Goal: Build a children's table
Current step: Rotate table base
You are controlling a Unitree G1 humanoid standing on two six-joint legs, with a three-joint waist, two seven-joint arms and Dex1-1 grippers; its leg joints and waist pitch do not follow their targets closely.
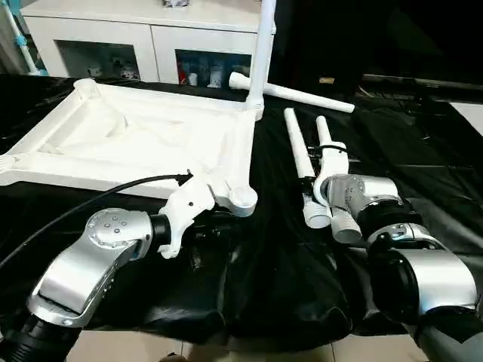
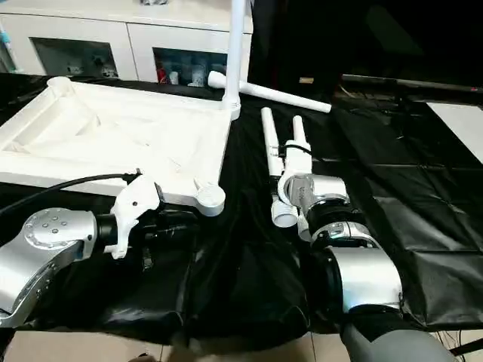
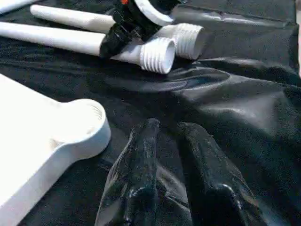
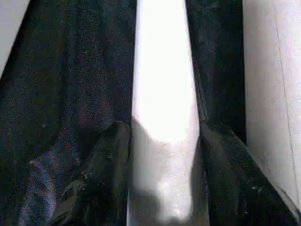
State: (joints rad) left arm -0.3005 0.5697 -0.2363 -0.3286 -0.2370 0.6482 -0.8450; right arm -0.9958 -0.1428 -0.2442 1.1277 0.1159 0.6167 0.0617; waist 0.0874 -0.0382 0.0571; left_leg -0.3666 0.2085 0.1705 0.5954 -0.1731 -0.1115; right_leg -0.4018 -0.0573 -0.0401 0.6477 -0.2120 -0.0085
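Where the children's table (image 1: pixel 136 136) lay, head view: underside up on the black-draped tabletop (image 1: pixel 287 286), with an upright leg (image 1: pixel 262 53) in its far corner and a white cabinet (image 1: pixel 151 38) behind.
Left wrist, left pincer (image 3: pixel 168 129): fingers slightly apart, empty, beside the near corner socket (image 3: pixel 84 125).
Right wrist, right pincer (image 4: pixel 164 127): clamped on a lying leg (image 4: pixel 162 70), as I judged.
Step done well: I wanted a square grip, then the threaded end steered into that socket.
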